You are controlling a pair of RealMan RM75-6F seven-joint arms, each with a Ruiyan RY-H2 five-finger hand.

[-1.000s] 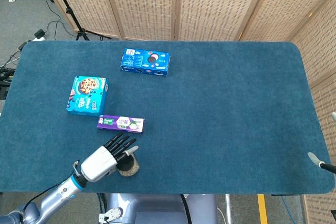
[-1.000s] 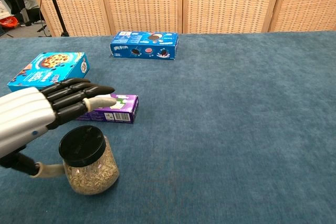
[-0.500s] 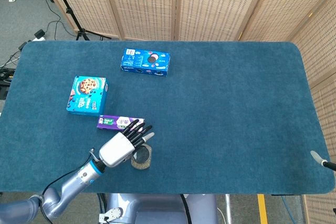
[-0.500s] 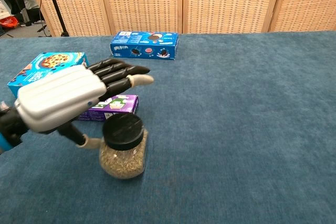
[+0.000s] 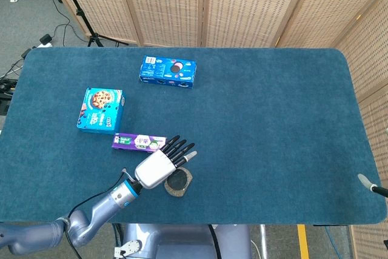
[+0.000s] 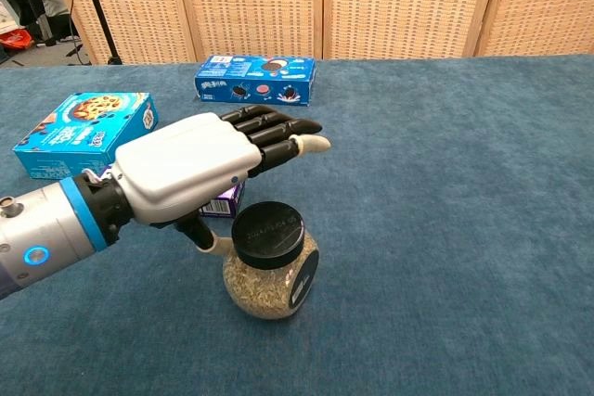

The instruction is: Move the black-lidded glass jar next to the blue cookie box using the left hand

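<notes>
Left hand: above and just left of the jar, fingers stretched flat past the lid and not wrapped round the glass; the thumb sits low against the jar's left side. Whether this counts as a grasp I cannot tell.
Right hand: just in view at the right edge of the head picture.
Jar: black lid on, grain-like filling, standing on the desk near its front edge, just right of the purple box and somewhat nearer the robot.
Blue cookie box: beyond the purple box and to its left, well apart from the jar.
Other box: a second blue box with dark sandwich cookies, far behind the purple box.
Step in hand: pushing the jar to the right, as I judge it.
Doing it well: lower the palm, close fingers and thumb round the glass below the lid, lift clear of the purple box, then set it upright beside the cookie box.
</notes>
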